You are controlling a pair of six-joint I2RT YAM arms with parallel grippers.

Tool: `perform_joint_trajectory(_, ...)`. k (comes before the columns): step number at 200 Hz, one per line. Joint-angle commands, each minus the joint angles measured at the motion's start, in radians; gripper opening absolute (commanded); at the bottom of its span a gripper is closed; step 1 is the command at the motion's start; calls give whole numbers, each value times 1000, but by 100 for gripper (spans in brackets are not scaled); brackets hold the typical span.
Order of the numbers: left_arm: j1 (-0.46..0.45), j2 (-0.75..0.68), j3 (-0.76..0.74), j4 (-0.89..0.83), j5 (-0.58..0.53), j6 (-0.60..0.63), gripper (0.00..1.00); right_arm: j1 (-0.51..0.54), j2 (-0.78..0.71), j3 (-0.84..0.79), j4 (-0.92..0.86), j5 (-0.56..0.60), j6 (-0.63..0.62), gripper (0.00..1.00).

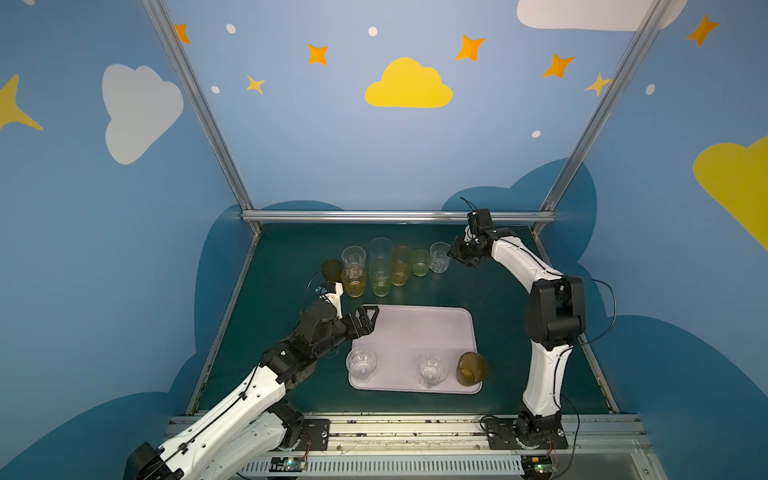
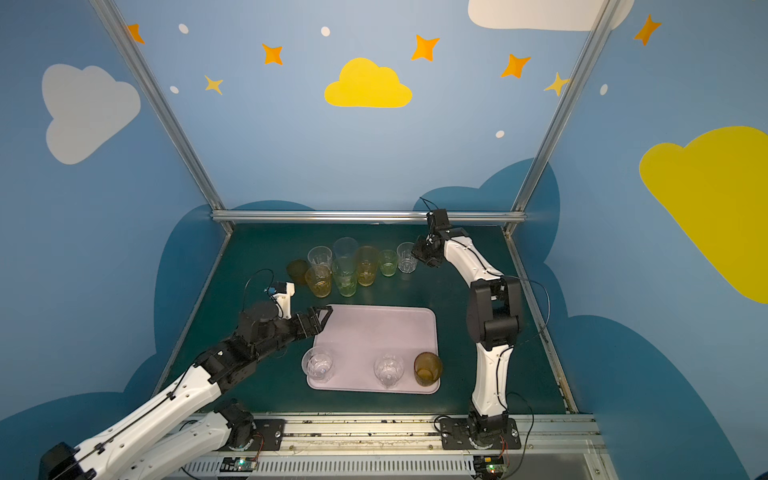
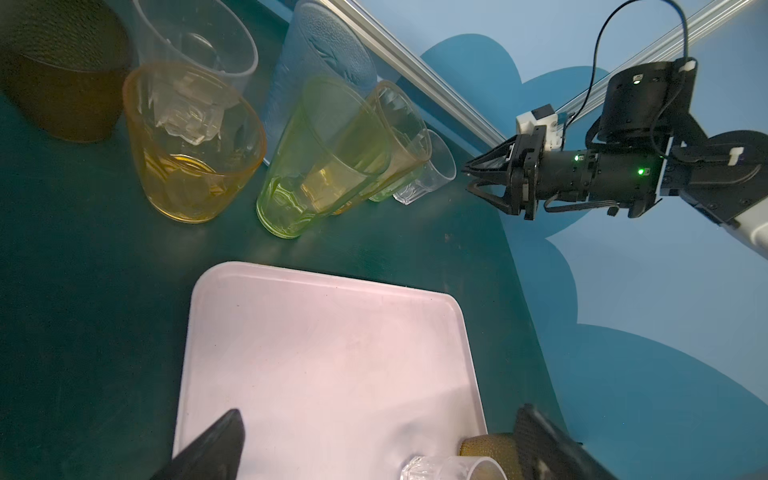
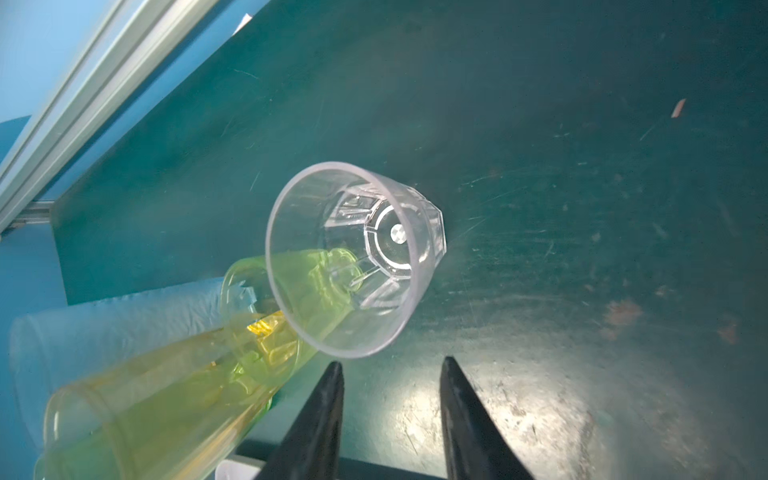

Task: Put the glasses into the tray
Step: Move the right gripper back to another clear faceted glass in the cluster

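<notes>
Green table (image 1: 498,299): the pink tray (image 1: 415,332) holds three glasses (image 1: 433,370) along its 6 o'clock edge, and eight other glasses (image 1: 381,278) stand at its 12 o'clock. Left gripper (image 1: 371,319) is spread over the tray's 10 o'clock corner. The right gripper (image 4: 392,365) is partly open and empty, beside the clear glass (image 1: 439,257).

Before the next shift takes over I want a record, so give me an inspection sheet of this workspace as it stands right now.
Surface: dark green table, scuffed.
Job's things: pink tray holds a clear glass, another clear glass and a brown glass along its near edge; eight more stand on the table behind it, from a dark glass on the left to a faceted glass on the right.
Clutter: one small tan fleck.
Grippers: left pincer open, empty, at the tray's far left corner; right pincer partly open, empty, beside the faceted glass.
Cables: black loop at the left wrist; black cable off the right arm.
Surroundings: blue walls with clouds and stars; metal frame.
</notes>
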Motion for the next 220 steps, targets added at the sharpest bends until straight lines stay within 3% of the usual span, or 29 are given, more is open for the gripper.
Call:
perform_joint_trajectory(1, 3, -5, 21, -4, -7, 0, 100, 3, 17, 39, -11, 30, -5, 36)
perform_joint_trajectory(220, 3, 4, 28, -20, 6, 14, 100, -6, 125, 101, -22, 106, 17, 18)
